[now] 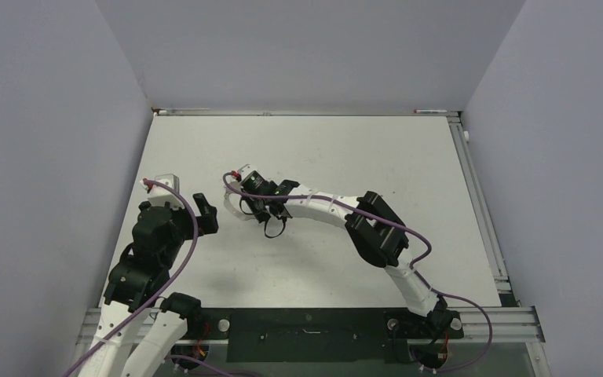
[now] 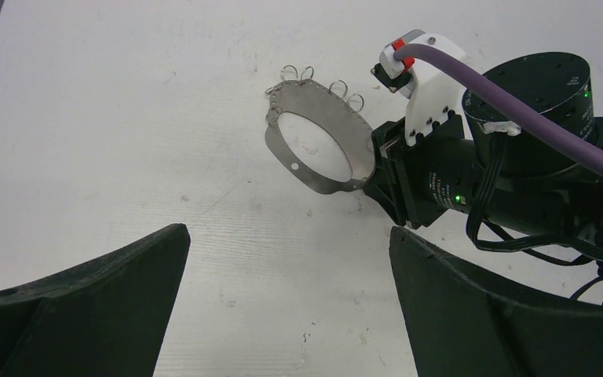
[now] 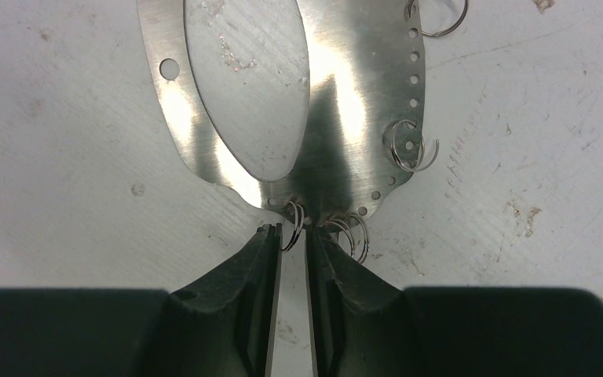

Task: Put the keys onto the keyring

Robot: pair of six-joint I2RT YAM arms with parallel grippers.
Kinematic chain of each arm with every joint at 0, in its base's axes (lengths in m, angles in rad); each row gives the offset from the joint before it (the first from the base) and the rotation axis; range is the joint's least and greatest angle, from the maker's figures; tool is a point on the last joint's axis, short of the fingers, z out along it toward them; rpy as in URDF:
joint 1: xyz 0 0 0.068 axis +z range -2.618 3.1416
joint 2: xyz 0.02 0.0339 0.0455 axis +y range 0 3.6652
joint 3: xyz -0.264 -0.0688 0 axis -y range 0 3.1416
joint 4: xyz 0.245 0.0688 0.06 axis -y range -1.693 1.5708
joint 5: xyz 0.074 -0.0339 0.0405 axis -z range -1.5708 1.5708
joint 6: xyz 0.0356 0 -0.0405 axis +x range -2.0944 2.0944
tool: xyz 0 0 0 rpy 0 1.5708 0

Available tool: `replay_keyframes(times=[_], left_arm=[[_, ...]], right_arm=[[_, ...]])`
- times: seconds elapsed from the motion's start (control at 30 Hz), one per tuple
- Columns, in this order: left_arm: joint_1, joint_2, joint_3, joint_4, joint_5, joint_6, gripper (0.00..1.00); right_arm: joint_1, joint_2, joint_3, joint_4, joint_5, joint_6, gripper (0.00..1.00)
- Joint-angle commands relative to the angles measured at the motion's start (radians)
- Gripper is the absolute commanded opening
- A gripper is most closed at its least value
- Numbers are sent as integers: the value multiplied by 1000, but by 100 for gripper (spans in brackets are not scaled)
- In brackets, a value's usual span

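Right gripper (image 3: 290,236), stretched left, is straddling the silvery metal keyring (image 3: 361,94) rim, jaws barely apart. Left gripper (image 2: 286,232) is gaping nearby, far from the white table (image 1: 361,149) edges.

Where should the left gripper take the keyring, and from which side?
Probably the plain band by the single hole of the keyring, coming from the left: the loops sit elsewhere, and the right gripper is at the opposite rim.

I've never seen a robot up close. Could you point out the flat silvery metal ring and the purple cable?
Flat silvery metal ring (image 3: 353,102): right wrist view, on the broad band right of its opening.
Purple cable (image 2: 550,126): left wrist view, midway along its visible length.
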Motion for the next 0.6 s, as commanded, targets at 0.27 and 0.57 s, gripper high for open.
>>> replay_keyframes(times=[0.27,0.57], left_arm=[[10,1,-5,49,14,12,98],[11,2,-6,48,14,12,98]], right_arm=[[-15,-31,-23,43,-19,12,19],[-23,-34,-38,55,-28,7,5]])
